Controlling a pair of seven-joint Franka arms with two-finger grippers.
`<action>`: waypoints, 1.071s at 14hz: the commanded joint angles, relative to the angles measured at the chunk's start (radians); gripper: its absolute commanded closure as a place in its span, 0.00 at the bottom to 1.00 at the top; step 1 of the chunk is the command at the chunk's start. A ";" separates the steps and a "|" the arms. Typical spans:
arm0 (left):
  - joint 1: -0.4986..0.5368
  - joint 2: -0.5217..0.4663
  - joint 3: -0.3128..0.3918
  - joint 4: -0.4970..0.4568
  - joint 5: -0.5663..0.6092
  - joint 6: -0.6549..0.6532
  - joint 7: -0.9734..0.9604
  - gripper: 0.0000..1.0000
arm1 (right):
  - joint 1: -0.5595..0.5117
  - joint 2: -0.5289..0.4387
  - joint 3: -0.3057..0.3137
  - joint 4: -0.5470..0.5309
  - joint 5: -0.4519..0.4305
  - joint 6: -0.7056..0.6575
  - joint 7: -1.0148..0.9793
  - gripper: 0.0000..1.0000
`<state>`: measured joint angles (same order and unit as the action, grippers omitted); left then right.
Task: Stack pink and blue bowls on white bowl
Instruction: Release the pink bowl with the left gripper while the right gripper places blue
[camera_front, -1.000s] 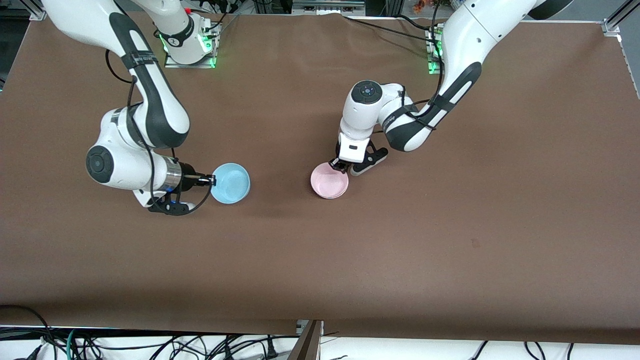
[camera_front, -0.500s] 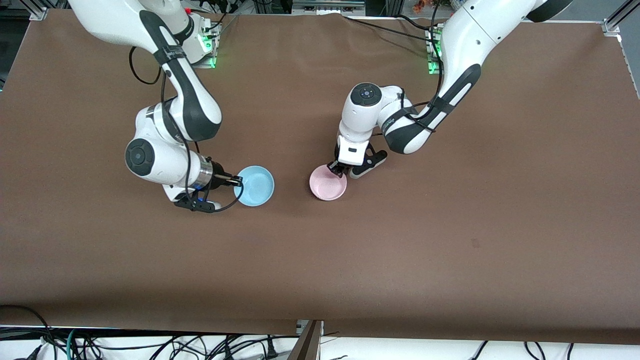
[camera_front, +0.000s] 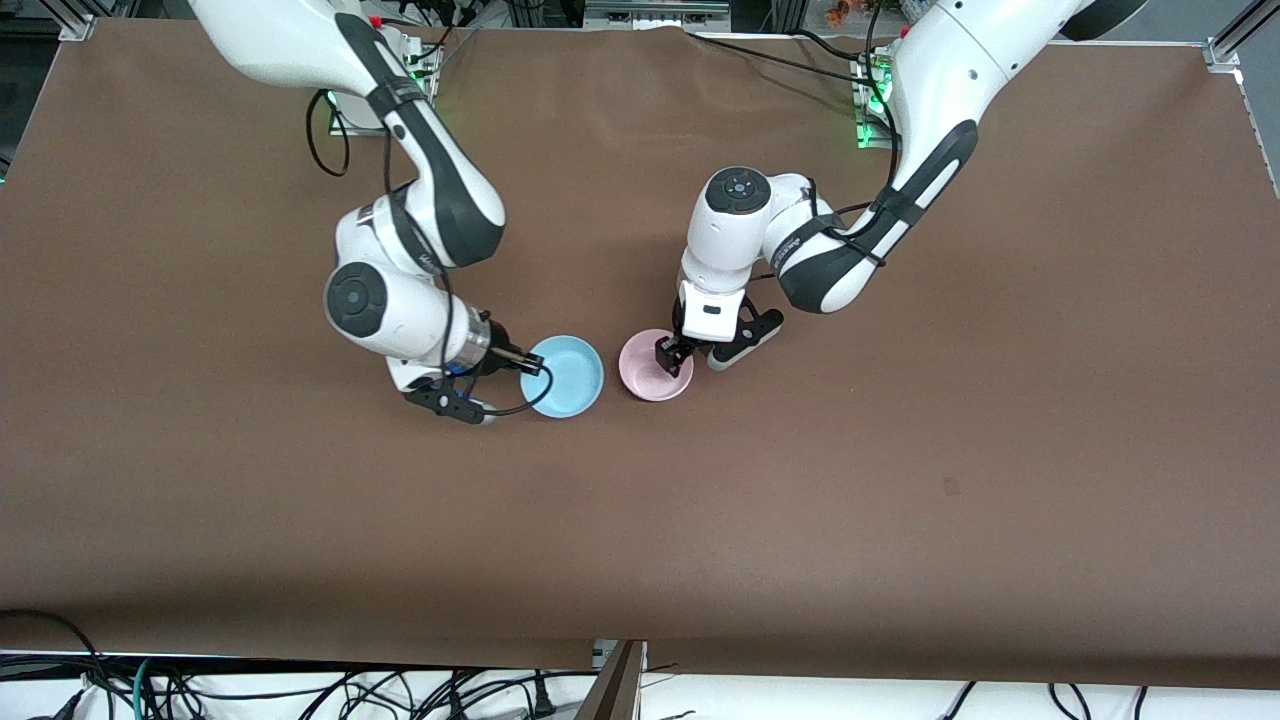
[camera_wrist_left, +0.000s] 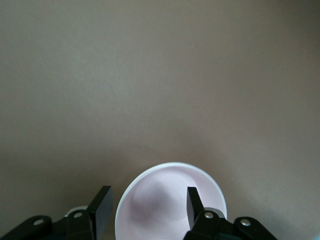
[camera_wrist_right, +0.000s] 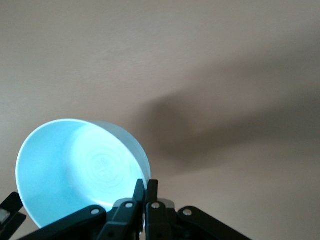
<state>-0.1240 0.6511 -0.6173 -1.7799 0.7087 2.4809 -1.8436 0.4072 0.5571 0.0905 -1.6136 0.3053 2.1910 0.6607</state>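
**Inspection: pink bowl released on table, blue bowl held aloft**

The pink bowl (camera_front: 655, 366) sits upright near the middle of the table (camera_front: 900, 500). In the left wrist view no white rim shows beside or under the pink bowl (camera_wrist_left: 167, 205); whether the white bowl is beneath it cannot be told with certainty. In the front view no separate white bowl is seen.

The left gripper (camera_front: 672, 352) is over the pink bowl's rim, on the side toward the robots' bases. Its fingers (camera_wrist_left: 102, 210) stand apart, one outside the rim and one over the inside of the bowl. They straddle the rim without pinching it.

The blue bowl (camera_front: 566, 375) is just beside the pink bowl, toward the right arm's end of the table, with a narrow gap between the two. The right gripper (camera_front: 533, 363) is clamped on the blue bowl's rim at the side away from the pink bowl. In the right wrist view the fingers (camera_wrist_right: 145, 192) meet on the rim and the blue bowl (camera_wrist_right: 75, 170) hangs tilted over the bare table, casting a shadow on it.

The brown table surface around both bowls carries no other items. Cables (camera_front: 300, 690) lie along the edge nearest the front camera.
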 joint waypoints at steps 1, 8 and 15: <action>0.012 -0.062 -0.041 0.035 -0.011 -0.147 -0.011 0.32 | 0.065 0.082 -0.008 0.121 0.021 0.003 0.082 1.00; -0.002 -0.064 -0.111 0.347 -0.219 -0.601 0.211 0.28 | 0.146 0.165 -0.008 0.167 0.077 0.073 0.094 1.00; 0.104 -0.093 -0.136 0.634 -0.382 -0.976 0.553 0.27 | 0.176 0.173 -0.008 0.164 0.064 0.084 0.070 1.00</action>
<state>-0.0611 0.5673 -0.7413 -1.2240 0.3821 1.5909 -1.4024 0.5668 0.7175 0.0903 -1.4763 0.3636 2.2820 0.7418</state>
